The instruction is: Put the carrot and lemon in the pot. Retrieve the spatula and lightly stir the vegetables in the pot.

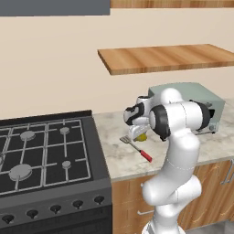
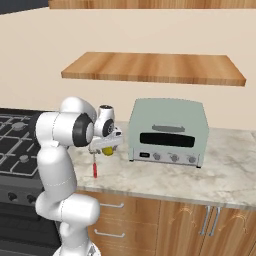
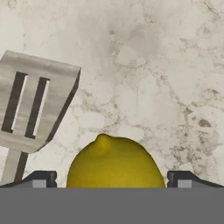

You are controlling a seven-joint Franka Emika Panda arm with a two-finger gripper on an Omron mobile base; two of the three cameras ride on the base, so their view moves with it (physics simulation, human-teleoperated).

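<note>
The yellow lemon (image 3: 114, 162) lies on the marble counter (image 3: 148, 65), just right of the spatula's slotted grey blade (image 3: 35, 105). My gripper (image 3: 111, 178) is lowered over the lemon and open; one dark fingertip (image 3: 41, 179) stands on each side of it with a gap to the fruit. From the base views the lemon (image 1: 142, 136) (image 2: 107, 150) peeks out under the hand, and the spatula (image 1: 135, 147) lies flat with its red handle (image 2: 94, 169) toward the counter's front edge. The carrot and the pot are out of view.
A black gas stove (image 1: 45, 155) with bare burners lies left of the counter. A pale green toaster oven (image 2: 167, 132) stands right of the hand. A wooden shelf (image 2: 150, 67) hangs on the wall above. Drawers and cabinet doors (image 2: 200, 225) sit below.
</note>
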